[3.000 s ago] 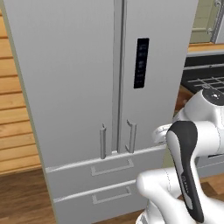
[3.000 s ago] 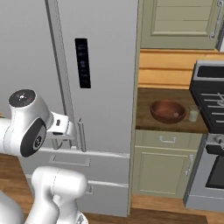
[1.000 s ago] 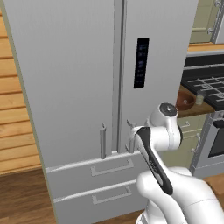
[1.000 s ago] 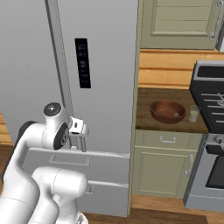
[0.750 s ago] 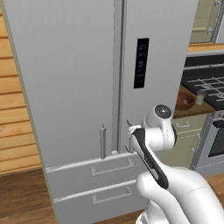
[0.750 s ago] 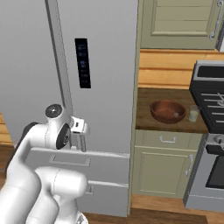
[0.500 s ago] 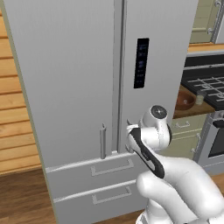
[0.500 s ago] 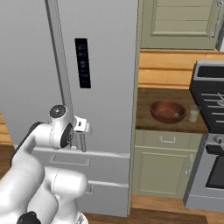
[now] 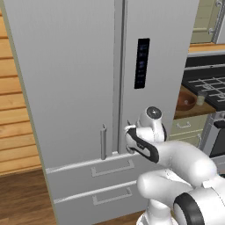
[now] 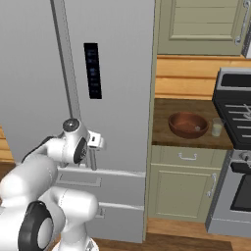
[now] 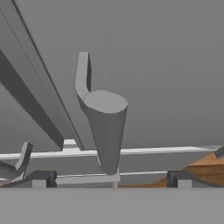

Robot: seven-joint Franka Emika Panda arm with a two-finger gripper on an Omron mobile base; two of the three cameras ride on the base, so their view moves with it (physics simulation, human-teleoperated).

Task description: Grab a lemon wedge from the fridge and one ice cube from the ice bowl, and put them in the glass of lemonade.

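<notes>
The grey fridge (image 9: 79, 74) stands shut, so the lemon wedge is hidden. My gripper (image 9: 129, 139) is at the upper end of the right door's bar handle (image 11: 104, 131). It is open, with one fingertip (image 11: 42, 178) on each side of the bar and not touching it. From the right base view the gripper (image 10: 96, 146) sits just under the black dispenser panel (image 10: 91, 70). The reddish-brown ice bowl (image 10: 188, 123) rests on the wooden counter to the right of the fridge. The glass of lemonade (image 10: 216, 127) stands just right of the bowl. No ice cube can be made out.
The left door's handle (image 9: 103, 141) hangs beside mine, with two drawers (image 9: 110, 169) below. A black stove (image 10: 236, 100) borders the counter on the right. Beige cabinets (image 10: 184, 188) sit under the counter and above it.
The arm has stretched forward from in front of the base to the fridge, bringing the open gripper around the right door's handle. Over the last second it only crept closer.
</notes>
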